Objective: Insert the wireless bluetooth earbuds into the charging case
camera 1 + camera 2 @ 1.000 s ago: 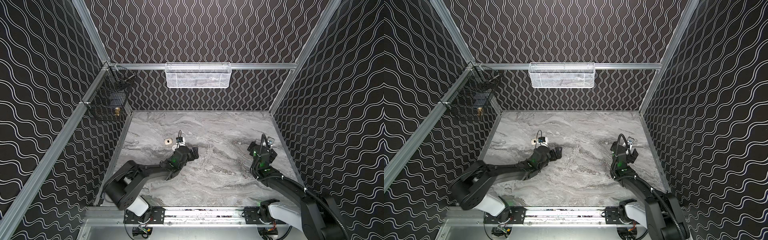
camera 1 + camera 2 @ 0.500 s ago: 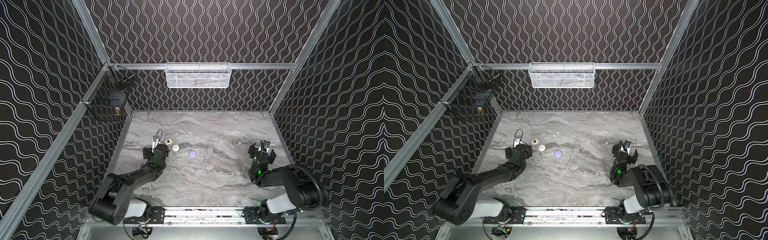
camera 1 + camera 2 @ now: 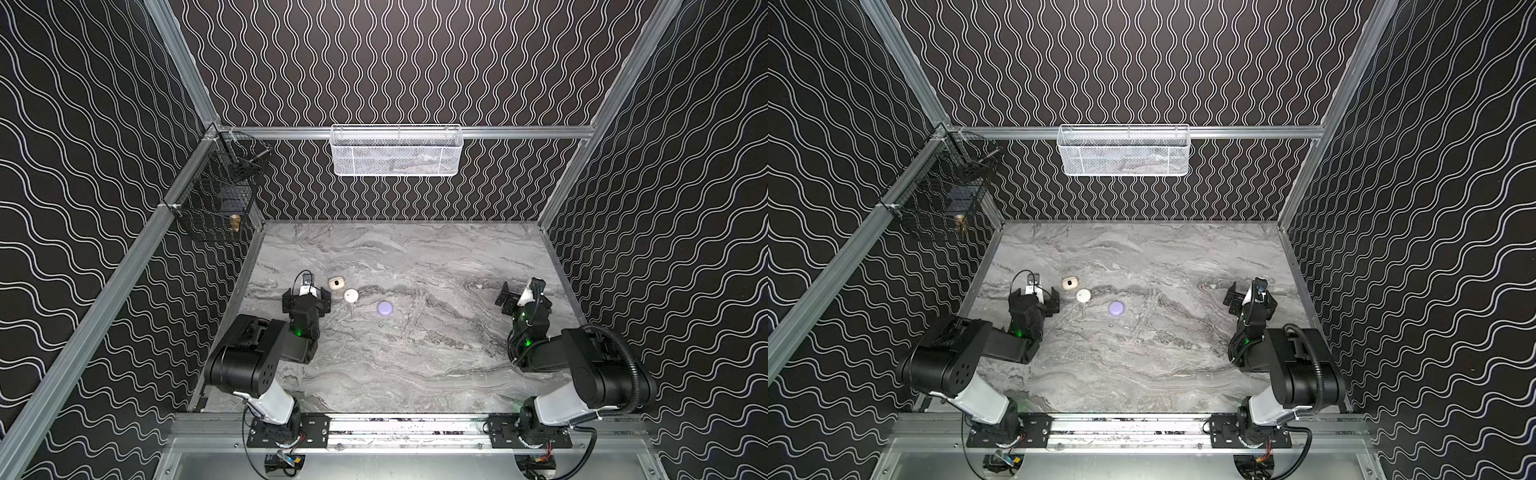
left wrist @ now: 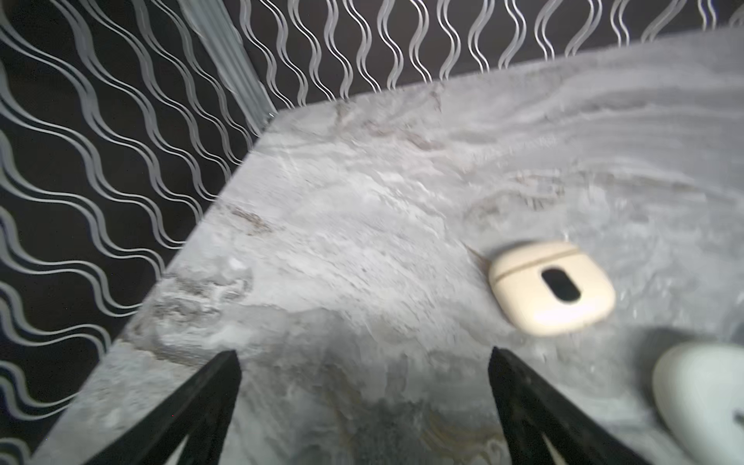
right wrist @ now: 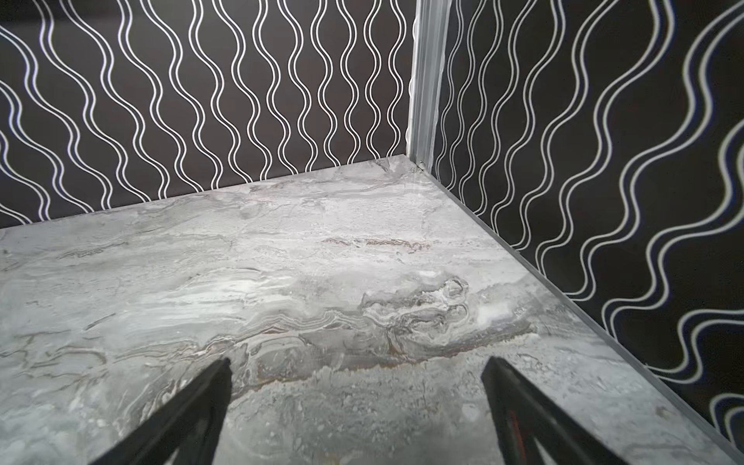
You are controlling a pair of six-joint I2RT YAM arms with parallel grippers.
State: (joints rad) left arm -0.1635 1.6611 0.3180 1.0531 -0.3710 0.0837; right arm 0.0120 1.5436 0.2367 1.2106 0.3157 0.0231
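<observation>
Three closed charging cases lie left of the table's centre in both top views: a cream case (image 3: 336, 283) with a dark oval, a white round case (image 3: 351, 295) and a lilac round case (image 3: 385, 308). No wireless bluetooth earbuds show in any view. My left gripper (image 3: 306, 298) stands open just left of the cream case. In the left wrist view the left gripper (image 4: 364, 356) has only bare marble between its fingers, with the cream case (image 4: 551, 288) and white case (image 4: 700, 394) off to one side. My right gripper (image 3: 524, 296) is open near the right wall, over bare table (image 5: 356, 364).
A white mesh basket (image 3: 395, 151) hangs on the back wall. A black wire basket (image 3: 216, 203) hangs on the left wall. Patterned walls close the table (image 3: 415, 365) on three sides. Both arms are folded back near the front rail (image 3: 407, 428).
My left arm has pulled back from the middle of the table to the left side, uncovering the lilac case. The right arm has folded back a little. Both grippers stayed open.
</observation>
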